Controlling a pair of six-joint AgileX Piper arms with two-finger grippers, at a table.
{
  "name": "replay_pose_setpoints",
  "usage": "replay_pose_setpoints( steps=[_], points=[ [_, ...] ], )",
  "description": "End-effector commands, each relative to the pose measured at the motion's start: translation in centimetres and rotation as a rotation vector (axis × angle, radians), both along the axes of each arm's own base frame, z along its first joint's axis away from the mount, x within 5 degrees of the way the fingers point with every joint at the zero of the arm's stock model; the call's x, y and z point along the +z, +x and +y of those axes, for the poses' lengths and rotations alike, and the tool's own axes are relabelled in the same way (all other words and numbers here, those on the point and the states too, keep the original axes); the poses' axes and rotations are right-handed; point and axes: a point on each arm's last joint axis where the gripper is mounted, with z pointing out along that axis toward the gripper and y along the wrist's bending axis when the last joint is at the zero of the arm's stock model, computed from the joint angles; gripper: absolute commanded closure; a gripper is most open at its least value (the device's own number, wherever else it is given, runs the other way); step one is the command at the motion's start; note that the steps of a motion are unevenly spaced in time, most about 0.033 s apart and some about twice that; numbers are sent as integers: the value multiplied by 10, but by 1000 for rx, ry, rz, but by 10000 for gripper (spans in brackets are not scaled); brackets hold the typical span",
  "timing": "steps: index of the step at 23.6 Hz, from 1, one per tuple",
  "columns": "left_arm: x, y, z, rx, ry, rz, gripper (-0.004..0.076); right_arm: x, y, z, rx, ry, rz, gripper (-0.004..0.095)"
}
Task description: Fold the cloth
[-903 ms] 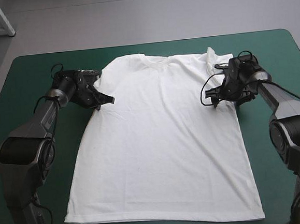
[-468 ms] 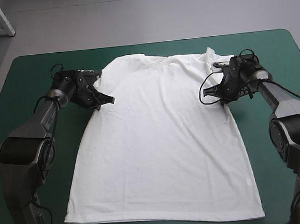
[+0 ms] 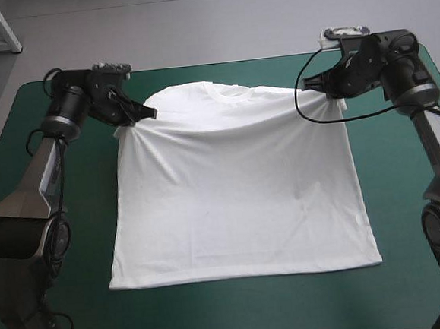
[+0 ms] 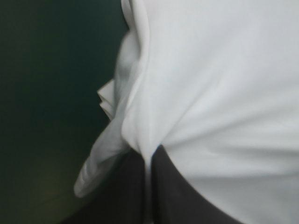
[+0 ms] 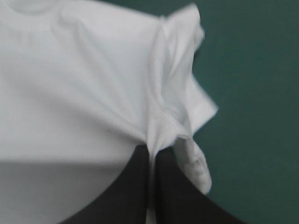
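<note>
The white T-shirt (image 3: 237, 186) hangs by its two sides near the armpits over the teal-green table, its collar toward the far edge and its hem (image 3: 244, 273) resting on the cover near the front. My left gripper (image 3: 141, 115) is shut on the T-shirt near the left armpit, and the sleeve droops beside the fingers (image 4: 126, 186). On the other side my right gripper (image 3: 314, 87) is shut on the T-shirt near the right armpit, with that sleeve (image 5: 196, 140) bunched beside its fingers (image 5: 135, 186). Between the two grips the upper cloth sags in a shallow curve.
Bare teal-green cover (image 3: 70, 298) lies on both sides of the shirt and along the front edge. The far edge of the table (image 3: 212, 64) runs just behind the collar.
Just before, the right gripper was open at the right armpit; it shut on the cloth. Both arms then rose and moved toward the far edge, lifting the shirt's upper half off the table.
</note>
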Motion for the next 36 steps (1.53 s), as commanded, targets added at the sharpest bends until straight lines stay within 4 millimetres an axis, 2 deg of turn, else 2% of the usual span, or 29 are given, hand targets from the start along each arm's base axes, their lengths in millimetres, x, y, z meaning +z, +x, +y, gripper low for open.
replay_pose_setpoints(
  steps=[1,6,9,12,16,19,20,23,27,29,32,34,36],
  points=[
    [99,-34,5,4,-36,-265,733,79,-37,-8,-1,1,-215,927],
    [180,-74,12,5,-69,-501,733,139,-75,-14,-10,3,-362,927],
    [217,-101,19,19,-55,-624,733,168,-97,-17,-12,17,-468,927],
    [241,-123,24,8,-27,-696,733,190,-116,-20,-14,30,-556,927],
    [256,-143,30,17,10,-734,733,210,-136,-23,-16,41,-638,927],
    [264,-150,32,23,10,-779,733,222,-147,-24,-17,53,-708,927],
    [263,-146,31,19,12,-790,733,226,-147,-24,-17,59,-742,927],
    [257,-124,25,-11,0,-827,733,225,-124,-21,-17,65,-820,927],
    [246,-84,17,-20,-35,-926,733,211,-67,-12,-17,99,-935,927],
    [244,-71,14,-22,-45,-978,733,205,-47,-9,-16,123,-982,927],
    [244,-66,17,-14,-48,-1007,733,204,-38,-7,-17,139,-1027,927],
    [240,-64,19,-8,-40,-981,733,199,-36,-7,-16,134,-994,927],
    [231,-58,18,-12,-32,-924,733,186,-29,-5,-19,134,-893,927]
  ],
)
